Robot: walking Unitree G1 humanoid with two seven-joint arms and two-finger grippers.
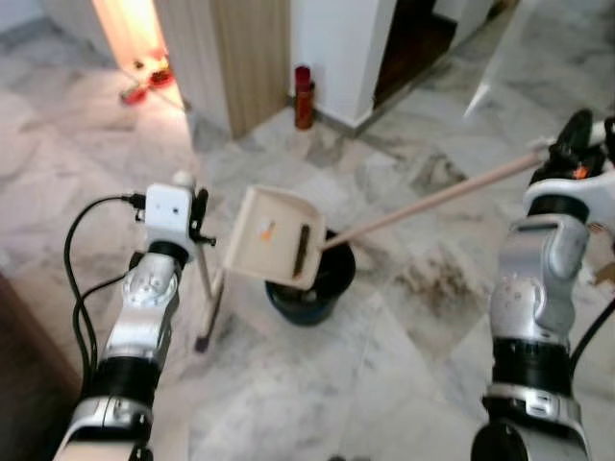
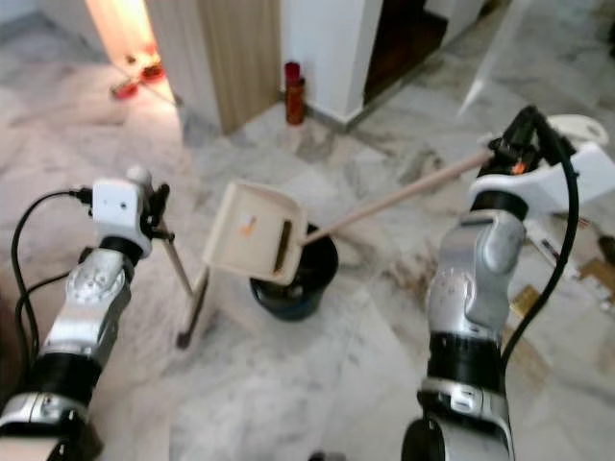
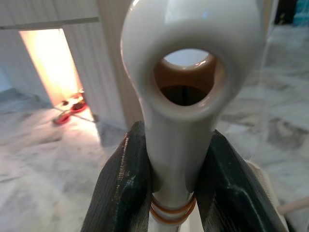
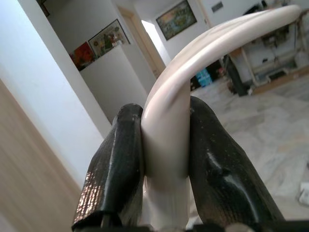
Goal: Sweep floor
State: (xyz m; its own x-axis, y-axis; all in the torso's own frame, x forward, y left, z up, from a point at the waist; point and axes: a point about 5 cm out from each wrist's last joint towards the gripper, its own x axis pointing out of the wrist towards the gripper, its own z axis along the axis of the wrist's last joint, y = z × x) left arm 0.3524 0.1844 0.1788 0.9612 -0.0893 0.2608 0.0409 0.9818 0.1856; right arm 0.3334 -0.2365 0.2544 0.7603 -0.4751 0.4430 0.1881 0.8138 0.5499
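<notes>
A cream dustpan hangs tilted over a dark round bin on the marble floor. Inside the pan lie a dark strip and a small orange bit. My left gripper is shut on the white broom handle, which has a hole at its top; its thin pole runs down to the floor. My right gripper, high at the right, is shut on the cream dustpan handle. The long wooden dustpan stick slants down to the pan, its lower end hidden behind it.
A red cylinder stands by the white wall corner, next to a wooden panel. Red items lie in a bright doorway at the far left. Dark furniture edges the near left. Brown marks spot the floor right of the bin.
</notes>
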